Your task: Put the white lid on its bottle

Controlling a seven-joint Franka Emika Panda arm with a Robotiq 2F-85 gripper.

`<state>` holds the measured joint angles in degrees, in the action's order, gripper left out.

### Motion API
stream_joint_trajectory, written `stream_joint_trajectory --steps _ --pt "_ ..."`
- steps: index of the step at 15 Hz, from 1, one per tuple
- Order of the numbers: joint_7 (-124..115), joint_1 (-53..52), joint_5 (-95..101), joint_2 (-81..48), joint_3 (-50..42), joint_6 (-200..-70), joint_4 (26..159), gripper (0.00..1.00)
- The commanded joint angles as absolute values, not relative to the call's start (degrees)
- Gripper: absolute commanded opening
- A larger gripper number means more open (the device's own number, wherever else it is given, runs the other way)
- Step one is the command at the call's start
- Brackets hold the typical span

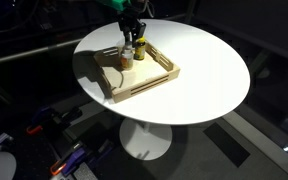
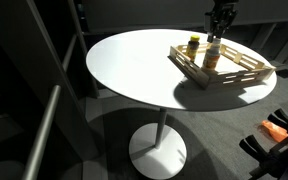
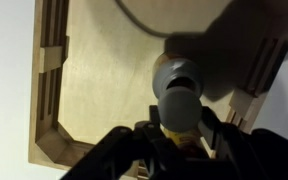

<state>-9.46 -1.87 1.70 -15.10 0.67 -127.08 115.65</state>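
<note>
placing step: i hold gripper [image 2: 220, 29] right above bottle [image 2: 213, 57], in tray [image 2: 246, 75] near table [image 2: 134, 70] edge. white lid [image 3: 179, 103] between fingers [image 3: 127, 145]; can't tell if gripped. next: lower straight, seat lid, release.

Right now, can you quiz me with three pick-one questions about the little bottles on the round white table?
1. Where are the small bottles? A on the floor; B in the pale wooden tray; C on a shelf.
2. How many bottles are there? A two; B four; C six.
3. How do they stand? A lying down; B upside down; C upright.
B: the tray's walls ring both. A: only the yellow-capped bottle and the amber bottle under the black gripper show. C: both have their tops up.
</note>
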Motion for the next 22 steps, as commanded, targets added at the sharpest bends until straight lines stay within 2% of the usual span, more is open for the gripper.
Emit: stream_joint_trajectory --steps 1,22 --pt "-7.41 -1.88 0.85 -15.52 0.9 -126.74 115.08 0.19" --pt "-6.73 -1.98 0.88 -15.44 1.37 -125.25 115.25 0.19"
